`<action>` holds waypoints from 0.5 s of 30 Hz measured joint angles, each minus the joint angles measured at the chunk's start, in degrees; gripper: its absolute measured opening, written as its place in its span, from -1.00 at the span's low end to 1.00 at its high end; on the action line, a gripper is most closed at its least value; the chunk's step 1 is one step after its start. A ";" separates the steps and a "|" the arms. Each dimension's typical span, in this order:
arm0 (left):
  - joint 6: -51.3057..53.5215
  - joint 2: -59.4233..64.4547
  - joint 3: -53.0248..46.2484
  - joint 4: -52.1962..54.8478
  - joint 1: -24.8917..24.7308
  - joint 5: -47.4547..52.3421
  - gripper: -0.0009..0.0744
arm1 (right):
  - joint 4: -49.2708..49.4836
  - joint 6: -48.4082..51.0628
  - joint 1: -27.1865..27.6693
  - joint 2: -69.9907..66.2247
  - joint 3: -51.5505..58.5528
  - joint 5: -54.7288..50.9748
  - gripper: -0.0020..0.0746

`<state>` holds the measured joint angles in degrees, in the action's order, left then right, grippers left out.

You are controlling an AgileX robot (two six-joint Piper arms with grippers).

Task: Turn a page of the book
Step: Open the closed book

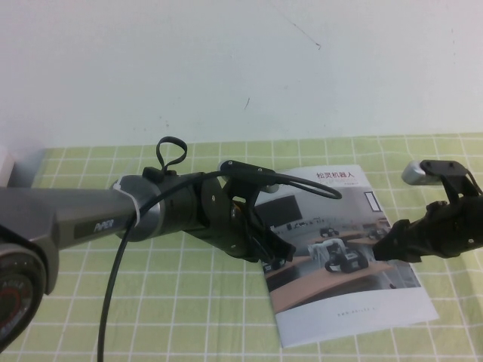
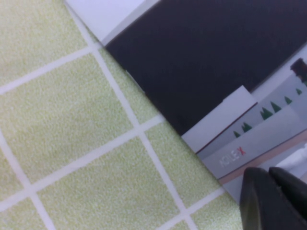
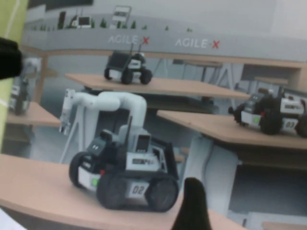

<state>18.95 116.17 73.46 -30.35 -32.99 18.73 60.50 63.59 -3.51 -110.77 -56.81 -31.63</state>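
Observation:
The book (image 1: 355, 317) lies closed on the green checked cloth, right of the middle. Its top leaf, the page (image 1: 332, 188), faces up with the robots-on-desks photo and a Chinese title; it also shows in the left wrist view (image 2: 216, 57) and fills the right wrist view (image 3: 158, 86). My left gripper (image 1: 275, 256) is shut, with its tips (image 2: 271, 191) low over the cover at the book's left edge. My right gripper (image 1: 383, 240) hangs low over the right half of the cover.
The green checked cloth (image 1: 189, 302) covers the table up to a white wall (image 1: 226, 68). The left arm's body (image 1: 90, 219) and its black cable (image 1: 113, 294) stretch across the left foreground. A grey-white object (image 1: 9, 170) sits at the far left edge.

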 joint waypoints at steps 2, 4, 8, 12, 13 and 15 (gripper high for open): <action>0.00 0.00 0.00 0.00 0.00 0.09 -0.99 | 1.48 0.56 0.00 -0.13 0.00 -0.89 0.41; 0.05 0.00 0.00 0.00 0.00 0.09 -0.99 | 2.93 1.14 0.00 -0.25 0.00 -1.95 0.40; 0.14 0.00 0.00 -0.03 0.00 0.09 -0.99 | 4.68 1.95 0.00 -0.37 0.00 -2.75 0.34; 0.14 0.00 0.00 -0.03 0.00 0.13 -0.99 | 6.29 2.76 0.00 -0.37 0.00 -3.84 0.25; -0.04 0.00 0.00 -0.03 0.00 0.13 -0.99 | 6.78 2.90 0.00 -0.37 0.00 -4.11 0.24; -0.04 0.00 0.00 -0.03 0.00 0.13 -0.99 | 7.59 2.90 0.00 -0.37 0.00 -4.35 0.23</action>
<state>18.90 116.17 73.46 -30.38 -32.99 18.86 68.09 66.49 -3.51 -111.13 -56.81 -35.98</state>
